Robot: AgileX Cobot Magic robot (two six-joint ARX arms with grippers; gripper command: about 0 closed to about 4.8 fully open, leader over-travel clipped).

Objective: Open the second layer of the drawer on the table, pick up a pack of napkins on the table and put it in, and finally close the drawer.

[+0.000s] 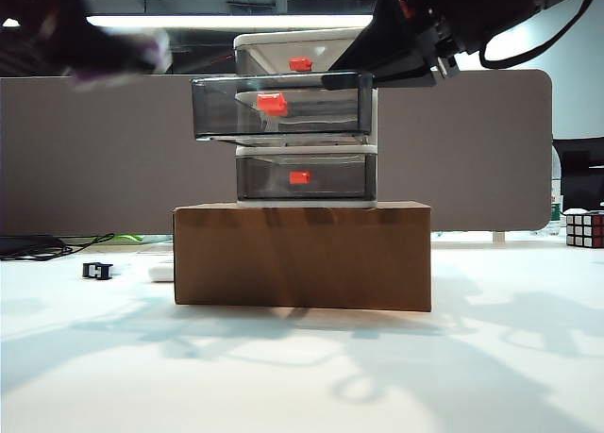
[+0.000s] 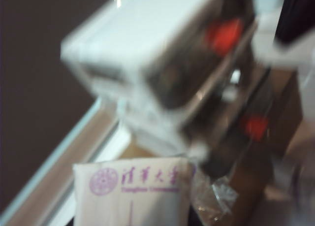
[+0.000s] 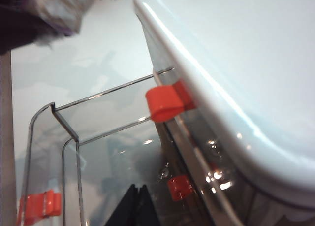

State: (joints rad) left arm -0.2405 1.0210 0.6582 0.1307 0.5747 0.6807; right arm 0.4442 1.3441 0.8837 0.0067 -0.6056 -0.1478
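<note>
Exterior view: the drawer (image 1: 305, 122), a three-tier cabinet, sits on a brown cardboard box (image 1: 302, 255) on the table (image 1: 302, 367). The second layer (image 1: 281, 106) is pulled out toward the camera, red-orange handle up front; top and bottom tiers are shut.

Left gripper (image 1: 90, 37) is a dark blur high at upper left, up off the table and beside the cabinet at about top-tier height, with a purple-white smear at its tip. Left wrist view confirms it: the pack of napkins (image 2: 133, 194) sits right at the camera's near edge, white face with purple print, jaws clenched around it. Fingers themselves aren't visible in that frame.

Right gripper (image 3: 134, 206) is at the cabinet's upper right, dark tips pressed together down by the open tier's side wall. No gap between them, nothing seen pinched.

Small black clip (image 1: 97, 271) and a small white object (image 1: 161, 272) lie on the table left of the box. Puzzle cube (image 1: 584, 229) at far right.
</note>
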